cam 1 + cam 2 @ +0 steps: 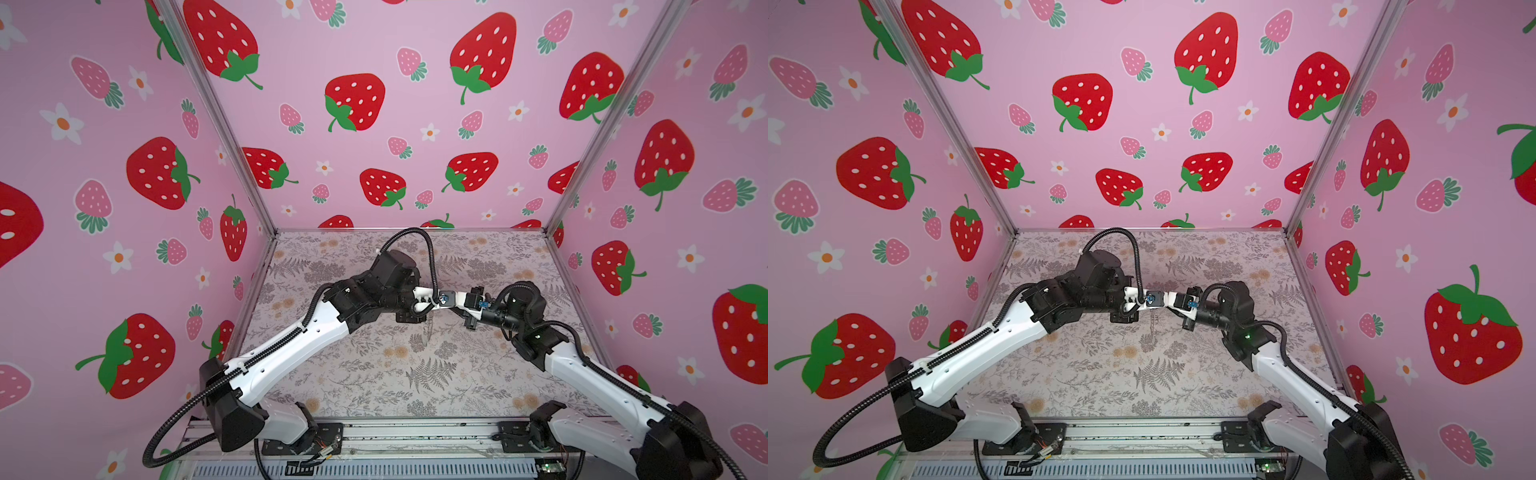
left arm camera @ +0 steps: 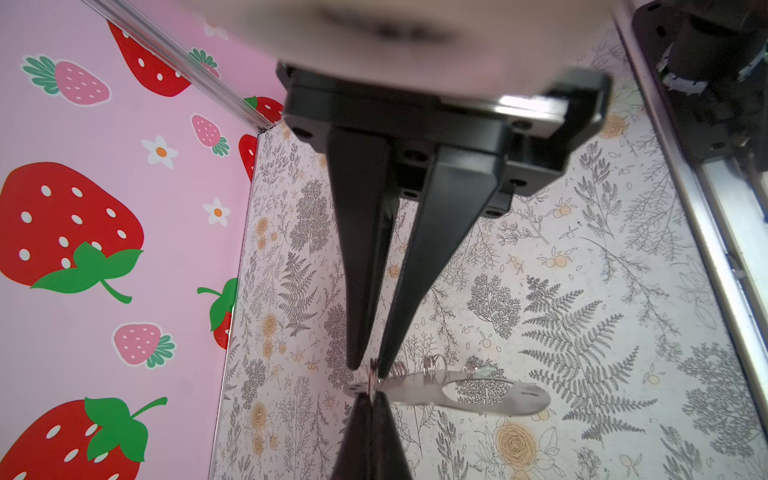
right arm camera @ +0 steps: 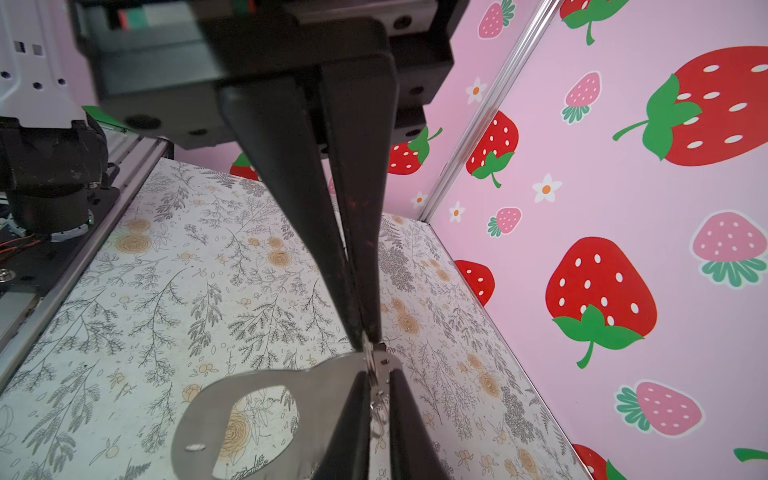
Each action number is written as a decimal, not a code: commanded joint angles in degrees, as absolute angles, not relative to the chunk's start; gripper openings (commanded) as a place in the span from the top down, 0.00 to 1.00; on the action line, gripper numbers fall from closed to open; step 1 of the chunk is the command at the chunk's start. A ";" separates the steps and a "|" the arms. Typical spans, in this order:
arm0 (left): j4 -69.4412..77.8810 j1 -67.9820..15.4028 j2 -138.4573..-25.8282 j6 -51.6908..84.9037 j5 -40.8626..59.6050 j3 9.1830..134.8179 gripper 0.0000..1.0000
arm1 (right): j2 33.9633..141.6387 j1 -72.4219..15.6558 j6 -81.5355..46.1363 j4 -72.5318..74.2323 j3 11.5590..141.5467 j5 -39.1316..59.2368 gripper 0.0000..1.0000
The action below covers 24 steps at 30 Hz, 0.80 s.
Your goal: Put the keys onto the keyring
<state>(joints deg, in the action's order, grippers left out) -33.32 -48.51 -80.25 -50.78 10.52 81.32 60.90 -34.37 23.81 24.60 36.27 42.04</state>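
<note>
a: where's the thing right now?

b: the keyring (image 2: 528, 399), a flat grey metal crescent plate with an oval cut-out and a row of small silver wire rings (image 2: 432, 368) along one edge, looks lifted clear of the fern-printed paper table cover (image 2: 540, 270) beneath it.

a: and the fingers?

b: the left gripper (image 2: 368, 368) has its black tapered fingers pressed together on the last ring at the keyring's narrow end. the right gripper (image 3: 366, 341) comes at that same end from the opposite side. its fingers are still slightly apart, and it looks to be closing on the far rim of the same ring.

a: any keys?

b: i can't pick out the keys near the keyring. a small shiny scrap (image 2: 480, 370) further along its ring row might be one, but it's too blurred to tell.

a: how will it handle?

b: my guess is that the plate is stiff, thin, light and slick. hung by one loose ring, it can swing and twist. the rings are springy wire and tiny, so they could slip from smooth fingertips or bend if forced. i'd have one gripper hold the flat body beside the cut-out. that leaves the end ring free for the other gripper to pry open.
</note>
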 commanded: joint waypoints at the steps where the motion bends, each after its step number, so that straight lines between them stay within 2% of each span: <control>1: -33.66 -48.95 -80.60 -52.44 10.26 84.20 1.00 | 61.32 -34.54 23.33 26.46 37.81 43.58 0.90; 11: -33.92 -50.26 -80.67 -53.21 9.23 84.20 1.00 | 61.73 -34.54 20.14 29.91 37.10 44.56 0.96; 14: -33.53 -50.34 -80.59 -52.75 9.38 84.20 1.00 | 61.91 -34.53 18.41 32.34 36.14 44.66 1.00; 15: -33.26 -50.28 -80.36 -52.44 9.46 84.15 0.98 | 62.01 -34.54 18.00 32.96 35.74 44.52 1.00; 17: -31.83 -50.14 -79.61 -51.81 8.80 83.19 0.77 | 62.08 -34.45 17.00 34.61 34.63 44.26 1.00; 20: -29.44 -48.59 -77.43 -49.22 9.57 81.10 0.56 | 62.36 -34.37 14.21 38.81 32.69 43.92 1.00; 24: -23.80 -44.66 -72.44 -44.50 13.22 75.44 0.52 | 62.74 -34.37 11.19 43.05 31.59 43.68 1.00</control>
<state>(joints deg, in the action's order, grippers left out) -28.36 -46.94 -76.12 -47.75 9.93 78.04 62.46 -34.37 14.70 36.12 32.10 42.98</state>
